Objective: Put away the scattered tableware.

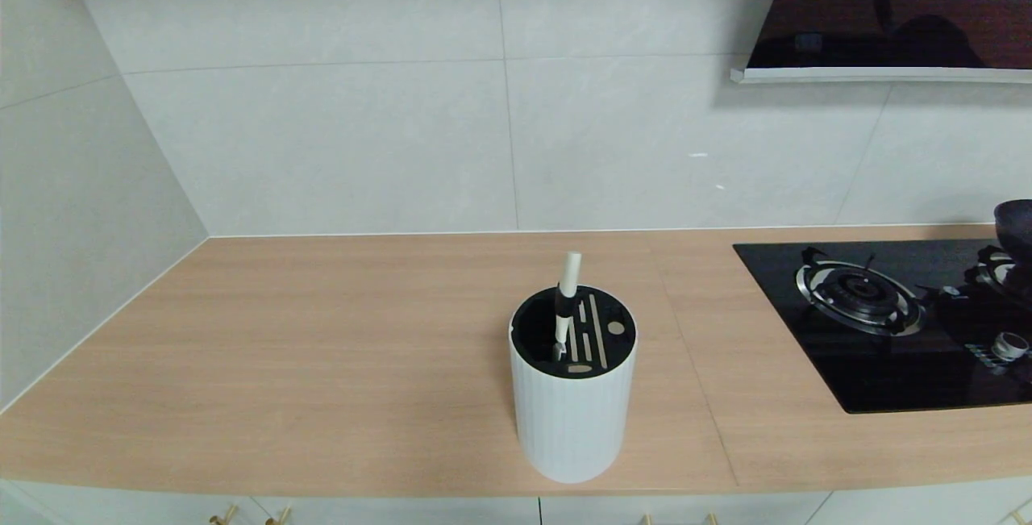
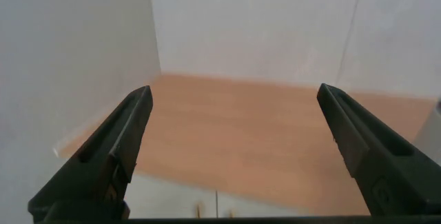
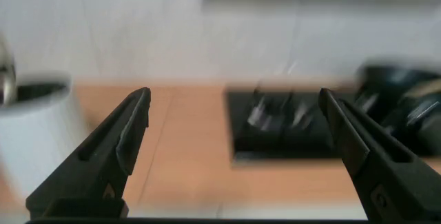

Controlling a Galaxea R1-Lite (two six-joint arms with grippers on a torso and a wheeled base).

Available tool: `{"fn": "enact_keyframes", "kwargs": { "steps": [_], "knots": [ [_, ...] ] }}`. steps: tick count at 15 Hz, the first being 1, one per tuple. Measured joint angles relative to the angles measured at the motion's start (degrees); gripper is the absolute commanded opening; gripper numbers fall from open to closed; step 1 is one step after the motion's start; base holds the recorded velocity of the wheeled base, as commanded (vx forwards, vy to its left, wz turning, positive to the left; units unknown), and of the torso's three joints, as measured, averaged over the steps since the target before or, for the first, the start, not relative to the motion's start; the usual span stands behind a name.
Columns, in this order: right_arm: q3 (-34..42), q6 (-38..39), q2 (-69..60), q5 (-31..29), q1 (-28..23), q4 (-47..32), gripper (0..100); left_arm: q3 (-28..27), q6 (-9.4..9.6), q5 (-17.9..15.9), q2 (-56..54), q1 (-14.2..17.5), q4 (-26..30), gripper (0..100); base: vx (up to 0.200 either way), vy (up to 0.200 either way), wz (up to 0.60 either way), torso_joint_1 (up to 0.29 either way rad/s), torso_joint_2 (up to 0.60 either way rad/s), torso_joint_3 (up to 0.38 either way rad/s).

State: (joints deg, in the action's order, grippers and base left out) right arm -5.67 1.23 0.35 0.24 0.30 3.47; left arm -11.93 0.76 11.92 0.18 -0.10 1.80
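One utensil [image 1: 567, 299], white at the top of its handle and dark below, stands nearly upright in the open well of the white ribbed holder [image 1: 572, 404], its handle rising above the rim beside the slotted insert. That holder sits on the wooden desk [image 1: 322, 347] close to the front edge, with the black gas stove [image 1: 871, 307] well apart to the robot's right.

Both claws are released and carry nothing: the left claw [image 2: 234, 94] has its fingers spread wide and looks over the desk's corner by the wall, and the right claw [image 3: 234, 96] is spread too, with the holder to one side of it and the stove beyond.

My judgement is that the storing is far along, and the step in hand is finding whatever piece remains. To do it well, sweep the desk and the stove side with the fingers kept spread, grip any piece along its handle, bring it in from above, clear of the standing handle, and lower it straight into the open well, not the narrow slots. Sideways nudges could tip a tall holder so near the edge
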Motion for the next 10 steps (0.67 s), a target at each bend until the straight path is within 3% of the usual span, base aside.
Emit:
{"fn": "enact_keyframes", "kwargs": {
  "steps": [2, 5, 7, 10],
  "knots": [
    [4.2, 1.9, -0.3, 1.4, -0.1, -0.9, 100, 4.9, -2.36, -5.2, -0.2, 0.0, 0.0, 100, 0.000, 0.000, 0.00, 0.000, 0.00, 0.000],
    [5.4, 2.0, -0.4, 1.9, -0.1, -1.2, 100, 9.2, -2.85, -11.0, -0.3, 0.1, -1.0, 100, 0.000, 0.000, 0.00, 0.000, 0.00, 0.000],
    [5.6, 1.1, -0.5, 3.5, -0.1, -1.2, 100, 10.0, -3.27, -10.6, -0.3, 0.0, -1.0, 100, 0.000, 0.000, 0.00, 0.000, 0.00, 0.000],
    [5.6, -2.2, -0.5, 4.2, -0.1, -3.7, 100, 10.6, -0.60, -3.9, -0.3, 0.1, -1.1, 100, 0.000, 0.000, 0.00, 0.000, 0.00, 0.000]
  ]
}}
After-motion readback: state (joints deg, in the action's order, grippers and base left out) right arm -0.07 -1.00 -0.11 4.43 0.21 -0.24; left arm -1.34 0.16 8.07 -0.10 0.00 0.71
